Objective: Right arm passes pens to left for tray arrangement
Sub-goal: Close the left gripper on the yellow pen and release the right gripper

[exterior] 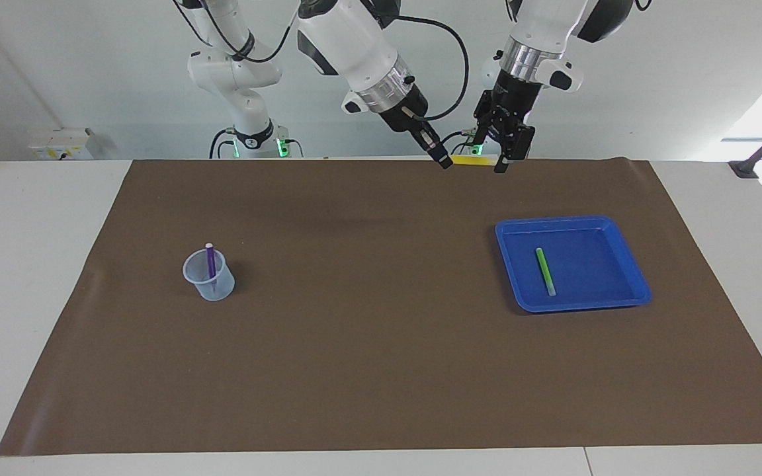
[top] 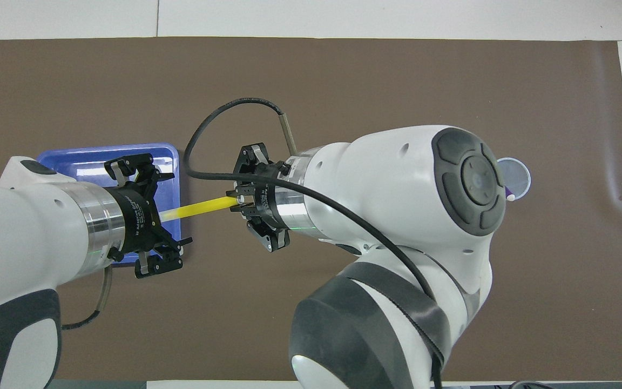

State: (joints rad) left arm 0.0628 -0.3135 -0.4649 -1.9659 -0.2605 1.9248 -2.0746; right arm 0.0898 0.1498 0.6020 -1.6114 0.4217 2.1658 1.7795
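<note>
High above the middle of the table, my right gripper (exterior: 444, 162) (top: 238, 200) is shut on one end of the yellow pen (exterior: 465, 160) (top: 203, 206), holding it level. My left gripper (exterior: 504, 158) (top: 176, 208) is open, its fingers on either side of the pen's free end. The blue tray (exterior: 596, 268) (top: 89, 158) lies toward the left arm's end, with the green pen (exterior: 544, 271) in it; the overhead view hides that pen under the left arm. The purple pen (exterior: 210, 260) stands in a cup.
A small translucent cup (exterior: 209, 279) (top: 516, 172) sits on the brown mat (exterior: 368, 344) toward the right arm's end. A black cable (top: 208, 124) loops off the right wrist.
</note>
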